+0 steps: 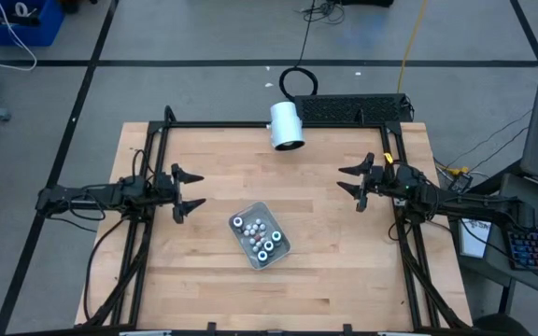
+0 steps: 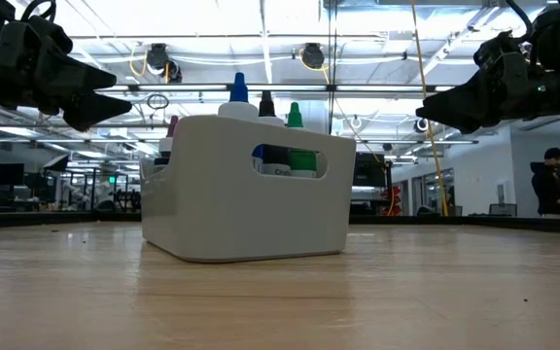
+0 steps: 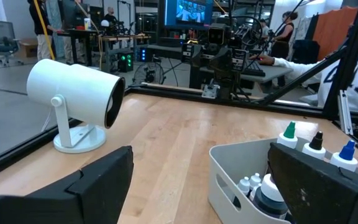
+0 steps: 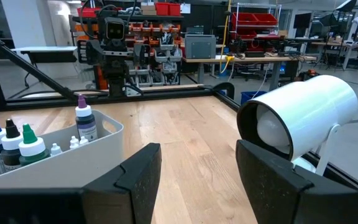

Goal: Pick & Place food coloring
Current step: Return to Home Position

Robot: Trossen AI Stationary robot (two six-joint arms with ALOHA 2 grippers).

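On the left side of the pale wooden table, the left gripper hangs clear above the boards, just inside the dark frame rail. Its two dark fingers are spread wide with nothing between them.

To its right, about midway across and toward the near edge, sits a light gray plastic bin with an oval handle slot cut in its wall (the high view shows it turned at a slant to the table edges). The four small pale food coloring bottles stand upright inside it. The blue-, black- and green-capped ones are packed side by side at one end, and the purple-capped one stands apart against another wall. A few small white round pieces lie low in the bin among them.

Farther back, at the middle of the far edge and well apart from the bin, a large white cylinder lies sideways on a small round stand, its dark open end turned toward the near side.

On the right, the right gripper hangs above the table, a little farther back than the left one. Its jaws are about half open and empty. Beyond the table, a person stands in the room at the right.
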